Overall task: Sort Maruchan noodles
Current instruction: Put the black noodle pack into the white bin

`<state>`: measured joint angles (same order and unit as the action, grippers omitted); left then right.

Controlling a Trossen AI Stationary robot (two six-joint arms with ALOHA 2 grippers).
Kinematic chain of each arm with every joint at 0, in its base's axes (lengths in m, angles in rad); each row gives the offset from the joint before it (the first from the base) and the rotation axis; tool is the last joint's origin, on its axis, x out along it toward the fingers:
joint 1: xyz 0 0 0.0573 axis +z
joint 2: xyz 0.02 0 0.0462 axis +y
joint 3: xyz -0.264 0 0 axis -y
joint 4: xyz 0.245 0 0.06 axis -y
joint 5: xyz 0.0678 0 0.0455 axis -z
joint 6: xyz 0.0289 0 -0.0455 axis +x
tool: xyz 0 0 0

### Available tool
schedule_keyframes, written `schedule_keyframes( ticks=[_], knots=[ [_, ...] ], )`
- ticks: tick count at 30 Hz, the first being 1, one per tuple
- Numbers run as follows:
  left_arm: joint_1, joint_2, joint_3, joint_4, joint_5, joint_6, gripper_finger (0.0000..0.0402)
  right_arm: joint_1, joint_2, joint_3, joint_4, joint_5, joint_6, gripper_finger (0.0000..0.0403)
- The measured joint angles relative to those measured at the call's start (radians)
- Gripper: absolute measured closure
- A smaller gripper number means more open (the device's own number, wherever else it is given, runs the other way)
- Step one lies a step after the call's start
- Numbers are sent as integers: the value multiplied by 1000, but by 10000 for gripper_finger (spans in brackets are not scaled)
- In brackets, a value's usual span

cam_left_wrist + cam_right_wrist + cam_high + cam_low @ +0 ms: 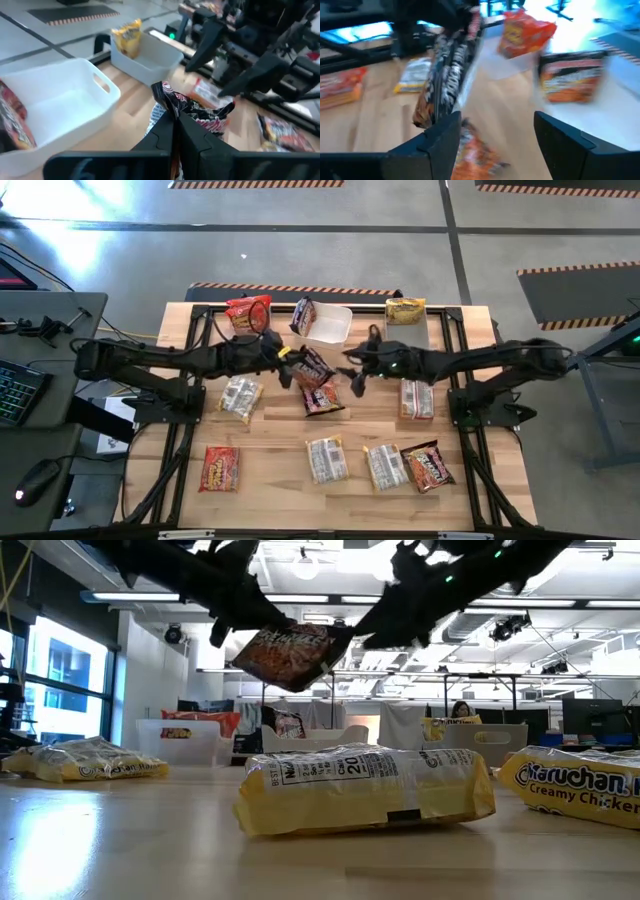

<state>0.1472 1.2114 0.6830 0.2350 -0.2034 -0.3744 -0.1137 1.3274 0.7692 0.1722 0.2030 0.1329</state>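
Mid-frame, my left gripper (283,356) clenches the dark packet (311,366); right gripper (352,370) released. Next: middle tub (330,325).

Bare wood (270,430) passable; tubs (330,323) probably block behind.

11 noodle pkts (326,459), 3 clear tubs (334,326), 2 arms (170,358)

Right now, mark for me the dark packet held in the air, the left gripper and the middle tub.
dark packet (290,652), low view, centre of its printed face.
left gripper (172,129), left wrist view, between its fingertips.
middle tub (333,326), high view, bare floor inside.
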Motion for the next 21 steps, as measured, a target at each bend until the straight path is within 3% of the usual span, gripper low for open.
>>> schedule_keyframes(
  ticks=[2,4,7,10,13,21],
  knots=[
    [13,1,0,26,5,0,401,-12,-67,-18,-21,11,-2,162],
    [23,2,0,50,8,0,401,-22,-114,-96,81,-32,17,162],
    [37,2,0,91,10,1,401,-43,-121,-275,412,-149,100,162],
    [48,2,0,143,9,1,401,-53,-74,-418,766,-140,162,162],
    [56,11,0,221,5,-12,401,-52,-7,-468,979,-126,180,162],
    [57,96,0,466,2,-14,401,-64,135,-332,1016,-140,150,162]
  ],
)
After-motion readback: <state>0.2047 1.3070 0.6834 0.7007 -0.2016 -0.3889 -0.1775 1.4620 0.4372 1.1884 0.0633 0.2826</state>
